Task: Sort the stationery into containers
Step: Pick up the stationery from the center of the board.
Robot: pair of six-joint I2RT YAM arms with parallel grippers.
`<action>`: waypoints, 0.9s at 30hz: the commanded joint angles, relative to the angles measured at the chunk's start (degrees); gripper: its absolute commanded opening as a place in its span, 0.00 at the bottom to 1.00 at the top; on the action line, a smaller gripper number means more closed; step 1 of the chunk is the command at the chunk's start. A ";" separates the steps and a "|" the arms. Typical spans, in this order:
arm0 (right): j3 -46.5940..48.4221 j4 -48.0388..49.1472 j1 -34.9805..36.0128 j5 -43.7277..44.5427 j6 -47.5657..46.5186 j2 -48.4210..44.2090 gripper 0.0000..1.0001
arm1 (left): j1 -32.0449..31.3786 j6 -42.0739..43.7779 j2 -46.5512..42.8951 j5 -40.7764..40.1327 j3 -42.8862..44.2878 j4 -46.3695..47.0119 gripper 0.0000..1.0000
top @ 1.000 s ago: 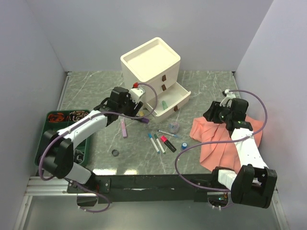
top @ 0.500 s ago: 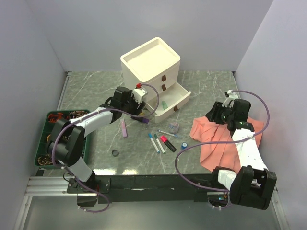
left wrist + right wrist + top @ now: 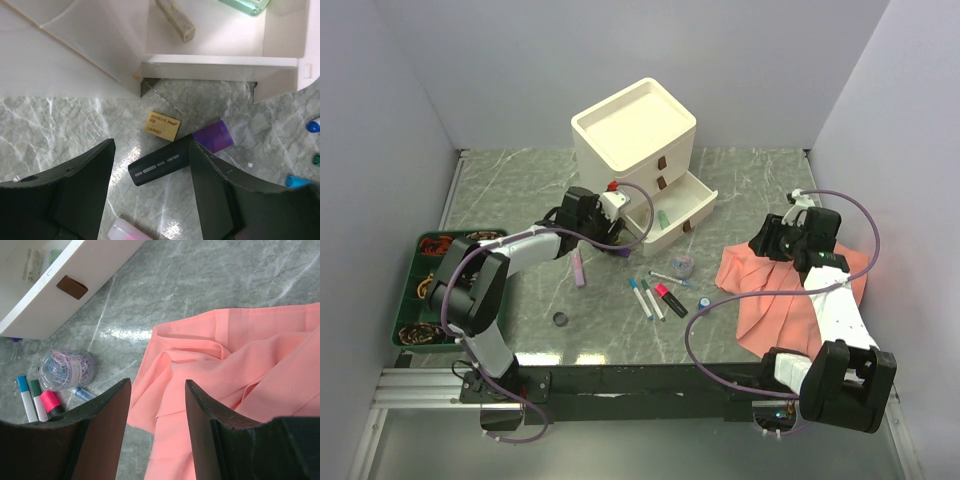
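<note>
The cream-white drawer box (image 3: pixel 635 150) has its bottom drawer (image 3: pixel 672 210) pulled out, with a green highlighter (image 3: pixel 245 5) and a beige block (image 3: pixel 172 20) inside. My left gripper (image 3: pixel 151 150) is open and hangs just in front of that drawer. Between its fingers on the table lies a black highlighter with a purple cap (image 3: pixel 170 162), and a tan eraser (image 3: pixel 161 125) sits beside it. A lilac highlighter (image 3: pixel 579 267), pens (image 3: pixel 645 297), a red-and-black marker (image 3: pixel 670 298), a clear round case (image 3: pixel 67 370), a blue-capped vial (image 3: pixel 704 301) and a dark disc (image 3: pixel 560 319) lie loose. My right gripper (image 3: pixel 157 390) is open above the cloth's left edge.
A salmon-pink cloth (image 3: pixel 790 290) is crumpled at the right front. At the left edge stands a dark green tray (image 3: pixel 412 298) of small parts. Grey walls close in the table on three sides.
My left arm has swung, and its gripper has shifted a little right toward the open drawer. The right arm has barely moved.
</note>
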 commanded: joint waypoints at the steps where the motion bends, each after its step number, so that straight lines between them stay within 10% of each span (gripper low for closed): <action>1: 2.52 0.93 -0.41 0.27 -0.53 0.35 0.55 | -0.20 1.15 0.88 -2.21 1.21 2.63 0.67; 27: 1.02 1.90 -0.41 0.44 -0.44 0.52 0.55 | -5.03 4.58 10.28 -9.70 9.21 -4.14 0.65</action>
